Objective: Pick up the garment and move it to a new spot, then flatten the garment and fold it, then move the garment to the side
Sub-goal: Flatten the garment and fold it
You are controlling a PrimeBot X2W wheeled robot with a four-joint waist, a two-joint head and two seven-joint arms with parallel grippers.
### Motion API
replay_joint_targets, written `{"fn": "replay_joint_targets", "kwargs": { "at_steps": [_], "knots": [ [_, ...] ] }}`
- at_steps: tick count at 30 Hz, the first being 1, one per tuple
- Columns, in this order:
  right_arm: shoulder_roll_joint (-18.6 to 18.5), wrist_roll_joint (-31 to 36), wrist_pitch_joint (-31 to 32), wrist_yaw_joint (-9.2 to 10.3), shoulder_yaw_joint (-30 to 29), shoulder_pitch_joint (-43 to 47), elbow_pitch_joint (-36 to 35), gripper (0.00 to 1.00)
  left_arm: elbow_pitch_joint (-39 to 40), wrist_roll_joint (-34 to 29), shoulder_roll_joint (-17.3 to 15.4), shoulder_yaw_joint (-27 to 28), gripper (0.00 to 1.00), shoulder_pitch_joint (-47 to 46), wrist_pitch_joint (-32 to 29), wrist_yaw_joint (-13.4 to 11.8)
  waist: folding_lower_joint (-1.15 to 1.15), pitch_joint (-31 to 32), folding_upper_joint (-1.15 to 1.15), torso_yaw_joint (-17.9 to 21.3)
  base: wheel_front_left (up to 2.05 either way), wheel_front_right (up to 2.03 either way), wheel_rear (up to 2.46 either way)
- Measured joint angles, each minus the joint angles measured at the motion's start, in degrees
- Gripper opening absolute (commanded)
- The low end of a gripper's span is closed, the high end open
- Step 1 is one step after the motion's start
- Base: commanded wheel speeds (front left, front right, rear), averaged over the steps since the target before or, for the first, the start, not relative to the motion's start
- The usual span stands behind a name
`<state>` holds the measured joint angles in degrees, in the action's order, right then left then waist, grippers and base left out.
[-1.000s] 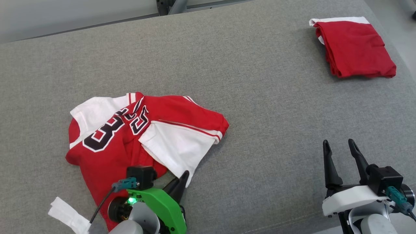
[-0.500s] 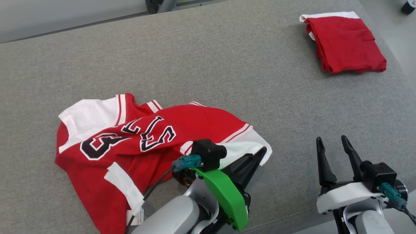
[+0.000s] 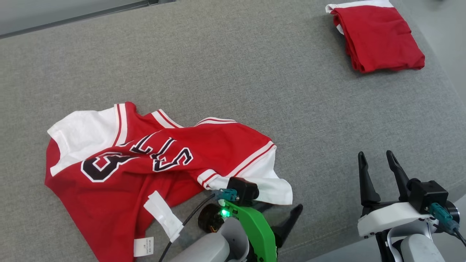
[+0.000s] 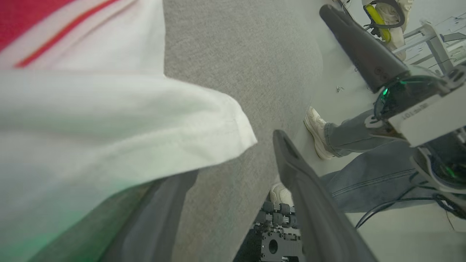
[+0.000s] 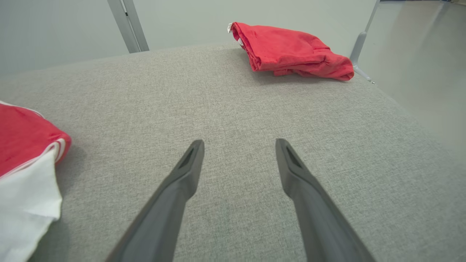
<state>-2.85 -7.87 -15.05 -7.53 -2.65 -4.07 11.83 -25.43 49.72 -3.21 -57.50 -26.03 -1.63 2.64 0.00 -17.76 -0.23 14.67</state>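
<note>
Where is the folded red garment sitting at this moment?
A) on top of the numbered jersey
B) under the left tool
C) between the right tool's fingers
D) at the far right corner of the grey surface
D: the folded red garment lies at the far right corner of the grey surface, well apart from the jersey and beyond the right tool.

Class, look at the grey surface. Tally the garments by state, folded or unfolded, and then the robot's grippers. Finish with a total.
Unfolded red-and-white jersey: 1
Folded red garment: 1
Grippers: 2 (left gripper, right gripper)
Total: 4
</note>
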Motion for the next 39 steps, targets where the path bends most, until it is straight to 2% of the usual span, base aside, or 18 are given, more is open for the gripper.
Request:
{"fn": "replay_joint_targets", "kwargs": {
  "at_steps": [3,6,11,13,18,21,24,29,35,39],
  "knots": [
    [0.0,0.08,0.0,0.0,-0.01,0.3,0.27,1.0,1.6,4.47,0.09,-0.07,1.0,1.07,-3.7,0.99,0.0,0.81,0.0,-0.54,0.0,0.0,0.0],
    [0.0,0.64,0.0,0.0,-0.07,0.48,0.11,1.0,5.19,4.82,-0.55,-0.21,1.0,1.33,-5.35,0.91,0.0,2.06,0.0,-1.43,0.0,0.0,0.0],
    [0.02,1.83,0.0,0.0,-1.13,1.04,-1.44,1.0,16.28,6.78,-5.42,0.62,1.0,3.96,-7.46,-0.76,0.0,4.23,0.0,-3.41,0.0,0.0,0.0],
    [0.01,2.1,0.0,0.0,-1.86,1.23,-2.36,1.0,21.02,6.44,-8.33,2.12,1.0,4.66,-7.13,-2.86,0.0,5.09,0.0,-4.36,0.0,0.0,0.0],
    [-0.01,3.7,0.0,0.0,-3.21,1.47,-4.37,1.0,27.67,1.01,-15.45,6.19,1.0,7.23,-3.01,-11.05,0.0,7.22,0.0,-6.99,0.0,0.0,0.0],
    [0.02,4.31,0.0,0.0,-3.54,1.46,-5.67,1.0,29.69,-1.14,-16.78,8.2,1.0,9.26,1.31,-14.14,0.0,8.48,0.0,-8.64,0.0,0.0,0.0],
    [-0.01,4.68,0.0,0.0,-3.7,1.46,-6.81,1.0,28.33,-7.13,-19.94,9.48,1.0,10.04,6.03,-18.26,0.0,9.76,0.0,-10.37,0.0,0.0,0.0],
    [0.01,5.47,0.0,0.0,-3.1,1.68,-7.99,1.0,25.46,-8.77,-20.33,11.68,1.0,14.84,13.33,-21.71,0.0,12.47,0.0,-12.74,0.0,0.0,0.0],
    [0.03,5.7,0.0,-0.01,-1.83,3.83,-7.46,1.0,20.81,-10.53,-21.15,17.39,1.0,21.08,16.42,-21.53,0.0,15.72,0.0,-15.05,0.0,0.0,0.0],
    [0.04,5.72,-0.01,0.0,-1.33,4.52,-6.76,1.0,20.02,-13.54,-19.56,26.27,1.0,25.59,16.68,-18.79,0.0,17.19,0.0,-16.4,0.0,0.0,0.0]
  ]
}}
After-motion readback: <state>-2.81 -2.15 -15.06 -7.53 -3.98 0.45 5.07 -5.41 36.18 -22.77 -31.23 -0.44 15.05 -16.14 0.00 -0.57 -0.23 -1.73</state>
